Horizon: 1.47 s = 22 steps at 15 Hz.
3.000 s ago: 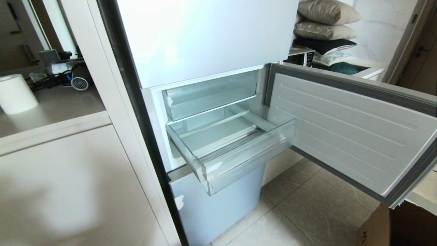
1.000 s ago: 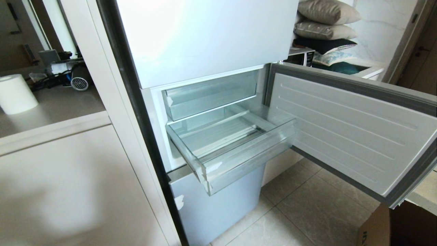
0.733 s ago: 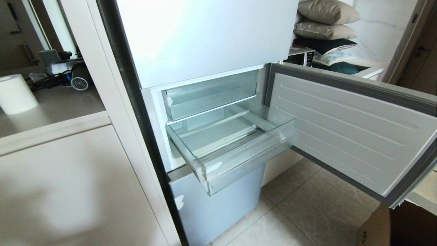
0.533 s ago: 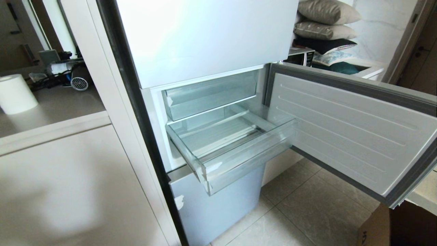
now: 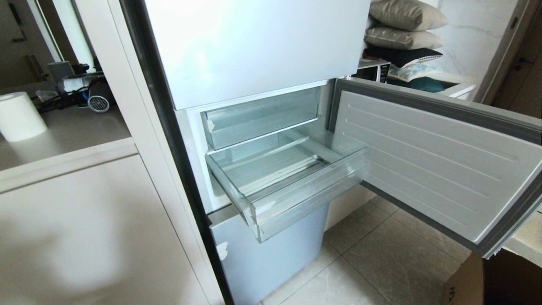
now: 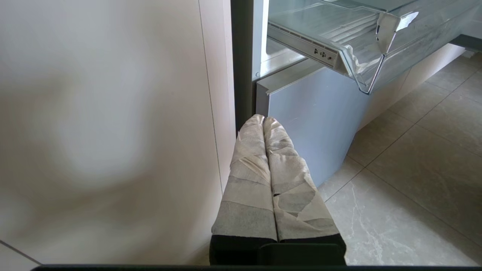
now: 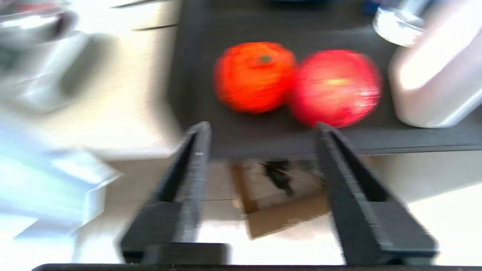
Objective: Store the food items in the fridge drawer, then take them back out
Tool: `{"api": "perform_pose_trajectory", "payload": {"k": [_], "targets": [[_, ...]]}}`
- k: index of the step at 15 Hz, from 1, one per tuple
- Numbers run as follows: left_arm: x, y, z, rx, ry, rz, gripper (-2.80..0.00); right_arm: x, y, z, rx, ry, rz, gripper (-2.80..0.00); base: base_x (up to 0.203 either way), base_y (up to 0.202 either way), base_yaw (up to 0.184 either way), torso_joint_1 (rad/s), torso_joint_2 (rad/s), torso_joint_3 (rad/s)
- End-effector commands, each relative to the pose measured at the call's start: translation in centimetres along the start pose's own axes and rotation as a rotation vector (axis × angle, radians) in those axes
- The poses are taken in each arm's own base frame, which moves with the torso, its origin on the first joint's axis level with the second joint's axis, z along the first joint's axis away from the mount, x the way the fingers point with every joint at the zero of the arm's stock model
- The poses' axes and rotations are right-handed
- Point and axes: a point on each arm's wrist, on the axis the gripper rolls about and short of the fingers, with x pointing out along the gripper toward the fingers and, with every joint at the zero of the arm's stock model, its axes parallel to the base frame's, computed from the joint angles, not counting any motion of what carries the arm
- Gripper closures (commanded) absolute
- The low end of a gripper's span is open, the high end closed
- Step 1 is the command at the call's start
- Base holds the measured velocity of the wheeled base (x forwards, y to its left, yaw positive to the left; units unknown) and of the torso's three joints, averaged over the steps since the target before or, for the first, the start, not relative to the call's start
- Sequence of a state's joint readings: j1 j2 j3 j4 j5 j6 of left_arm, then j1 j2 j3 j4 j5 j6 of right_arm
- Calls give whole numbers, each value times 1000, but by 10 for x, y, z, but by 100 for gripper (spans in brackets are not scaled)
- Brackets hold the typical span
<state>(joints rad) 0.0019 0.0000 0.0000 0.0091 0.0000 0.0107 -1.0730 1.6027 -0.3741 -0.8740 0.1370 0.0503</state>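
In the head view a fridge fills the middle of the frame, its upper door panel [image 5: 254,42] shut and a lower door [image 5: 432,161] swung wide to the right, showing its ribbed white inner face. The fridge drawer [image 5: 296,203], a deep clear plastic bin with a ribbed floor, is pulled out at the centre, with a scrap of white tape [image 5: 264,207] at its front left corner; nothing lies inside it. Above it sits a shallower clear tray [image 5: 258,118], pushed in. Below is a pale blue-grey panel [image 5: 271,258]. A roll of paper [image 5: 19,116] stands on a counter at the upper left, pillows [image 5: 402,25] are stacked at the upper right, and a cardboard box [image 5: 495,279] shows at the lower right corner. Neither arm appears in this view. In the left wrist view the left gripper [image 6: 263,120] points toward the blue-grey panel beside a cream cabinet wall [image 6: 105,124], its two tape-wrapped fingers [image 6: 248,180] pressed together with nothing between them. The right wrist view is blurred: the right gripper [image 7: 260,130] holds its two black fingers [image 7: 196,165] apart, gripping nothing. Just beyond the fingertips two round fruits lie touching on a dark mat [image 7: 211,98], an orange-red one [image 7: 254,75] and a red one [image 7: 335,86], with a shiny metal container [image 7: 437,75] beside the red one.
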Motion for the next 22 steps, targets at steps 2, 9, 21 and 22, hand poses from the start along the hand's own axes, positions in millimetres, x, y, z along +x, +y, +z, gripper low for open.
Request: {"api": "perform_pose_trajectory", "payload": {"k": [2,9,21,22], "targets": [[0,0,0,0,2,0,0,-63,48,-7,-75,-60,223,0,0,0,0,0,0,0],[0,0,0,0,2,0,0,-124,107,-59,-241,84,775,0,0,0,0,0,0,0],[0,0,0,0,2,1,0,-93,257,-103,-507,450,1081,0,0,0,0,0,0,0],[0,0,0,0,2,1,0,-89,271,-105,-510,444,1094,0,0,0,0,0,0,0]]}}
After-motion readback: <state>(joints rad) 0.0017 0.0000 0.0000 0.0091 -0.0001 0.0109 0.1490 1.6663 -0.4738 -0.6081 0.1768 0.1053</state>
